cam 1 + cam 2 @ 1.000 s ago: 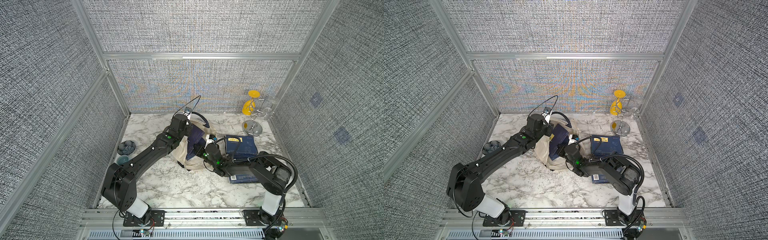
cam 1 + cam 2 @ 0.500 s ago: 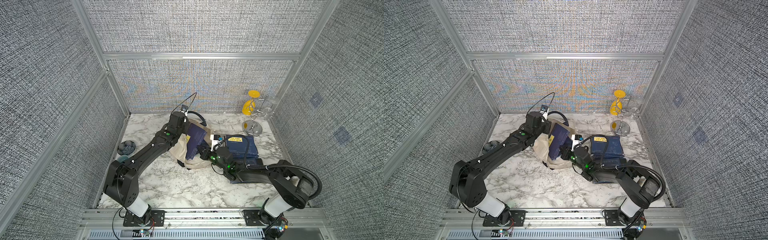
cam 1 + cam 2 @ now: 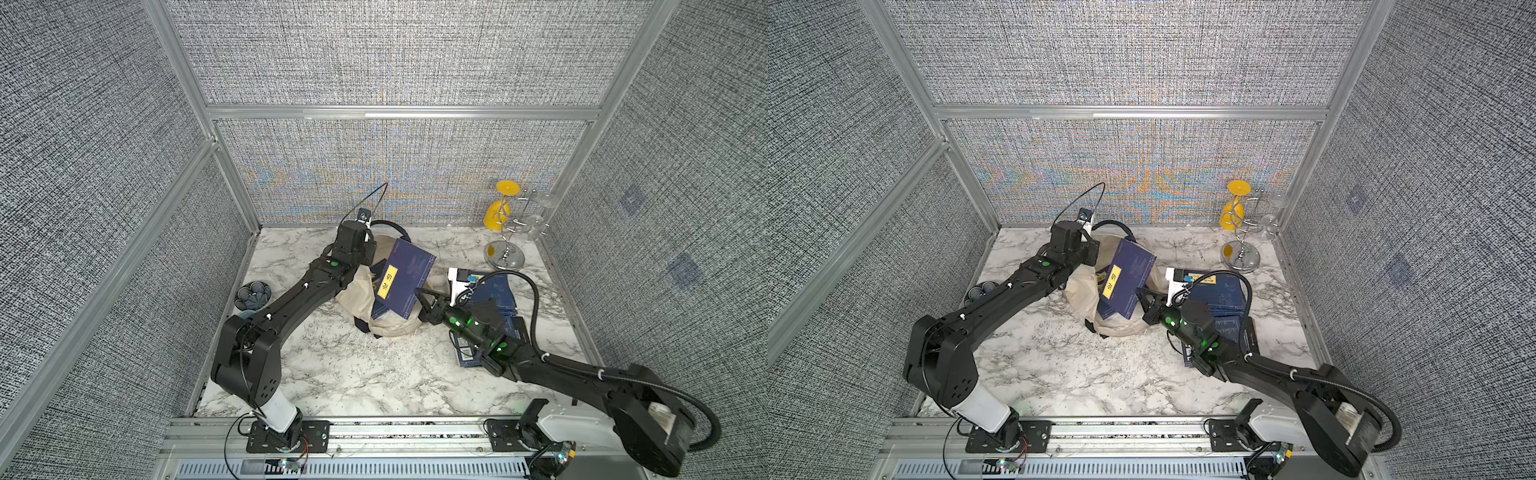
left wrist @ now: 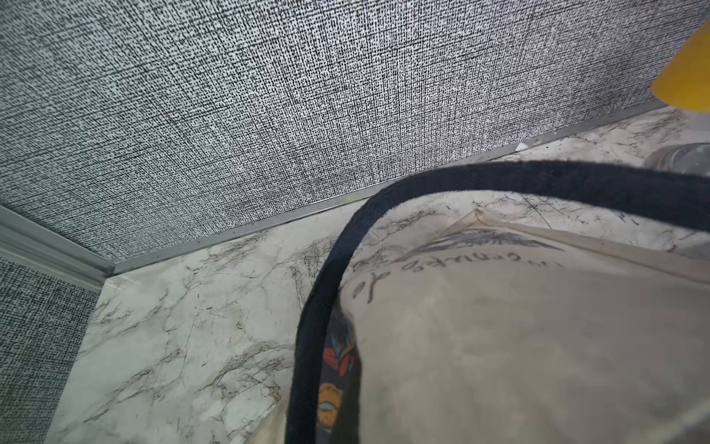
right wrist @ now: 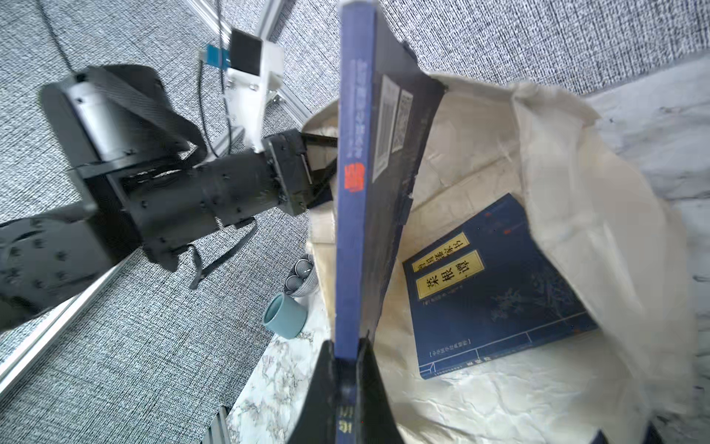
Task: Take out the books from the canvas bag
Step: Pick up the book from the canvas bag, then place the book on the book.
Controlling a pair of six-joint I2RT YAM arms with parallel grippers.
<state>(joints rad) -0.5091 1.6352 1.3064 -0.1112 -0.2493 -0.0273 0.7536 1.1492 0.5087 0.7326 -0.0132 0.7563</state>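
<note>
The cream canvas bag (image 3: 356, 296) (image 3: 1083, 291) lies open on the marble table. My left gripper (image 3: 371, 252) is shut on its far rim; the left wrist view shows cream fabric (image 4: 538, 346) and a navy strap (image 4: 326, 288). My right gripper (image 3: 422, 293) (image 5: 347, 357) is shut on the lower edge of a navy book (image 3: 405, 277) (image 5: 353, 192) with a yellow label, held upright and tilted, fully out, above the bag's mouth. Another navy book (image 5: 495, 292) lies flat inside the bag. More books (image 3: 496, 291) (image 3: 1223, 296) are stacked on the table, right of the bag.
A chrome glass rack (image 3: 505, 249) with a yellow glass (image 3: 498, 212) stands at the back right corner. A dark patterned bowl (image 3: 252, 294) and a teal cup (image 5: 284, 315) sit by the left wall. Fabric walls close three sides.
My right gripper has drawn the book up and rightward out of the bag as its arm stretched out. The left gripper has shifted slightly toward the back, still holding the rim.
</note>
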